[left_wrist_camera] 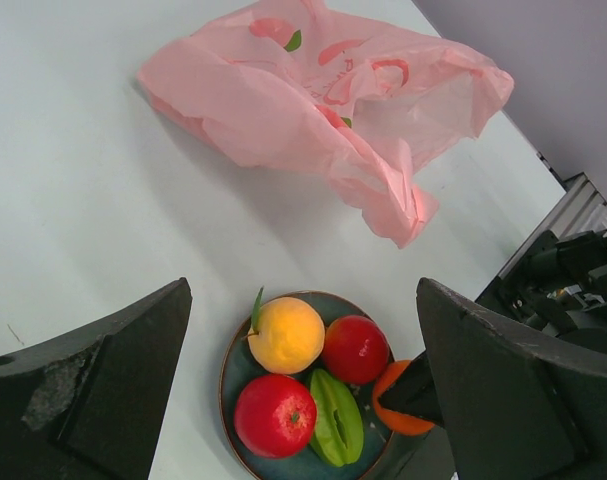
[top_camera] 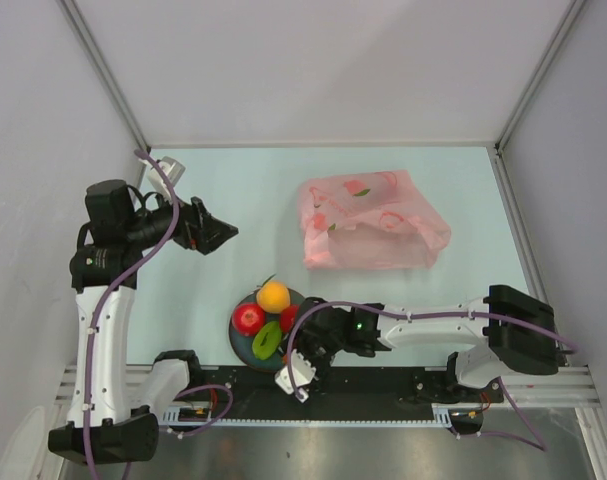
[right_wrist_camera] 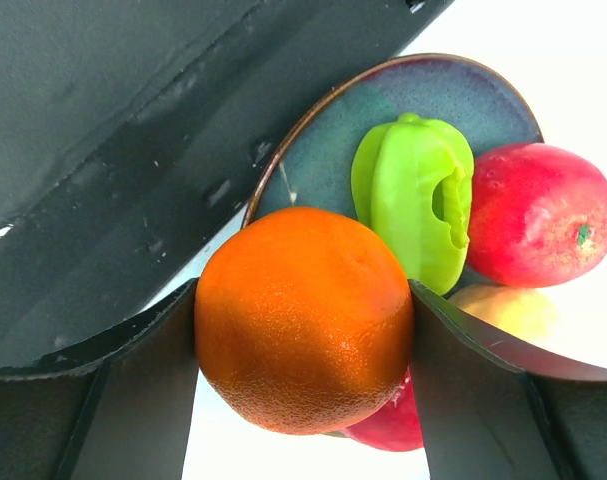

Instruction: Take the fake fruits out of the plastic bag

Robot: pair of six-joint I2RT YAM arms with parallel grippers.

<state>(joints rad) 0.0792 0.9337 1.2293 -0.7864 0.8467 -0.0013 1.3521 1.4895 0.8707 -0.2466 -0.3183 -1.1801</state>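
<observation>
The pink plastic bag point(top_camera: 368, 220) point(left_wrist_camera: 323, 100) lies crumpled at the back of the table. Several fake fruits sit on a dark plate point(top_camera: 239, 345) point(left_wrist_camera: 228, 385): a yellow-orange one point(left_wrist_camera: 286, 335), a red apple point(left_wrist_camera: 275, 415), a green piece point(left_wrist_camera: 335, 418) point(right_wrist_camera: 413, 200) and a second red fruit point(left_wrist_camera: 355, 348). My right gripper point(top_camera: 301, 345) point(right_wrist_camera: 303, 330) is shut on an orange point(right_wrist_camera: 303, 320) point(left_wrist_camera: 395, 415) at the plate's right rim. My left gripper point(top_camera: 221, 236) point(left_wrist_camera: 303, 290) hovers open and empty, left of the bag and beyond the plate.
The black rail with the arm bases point(top_camera: 383, 385) runs along the near edge just in front of the plate. Grey walls point(top_camera: 43, 120) close in the table on the left, the right and the back.
</observation>
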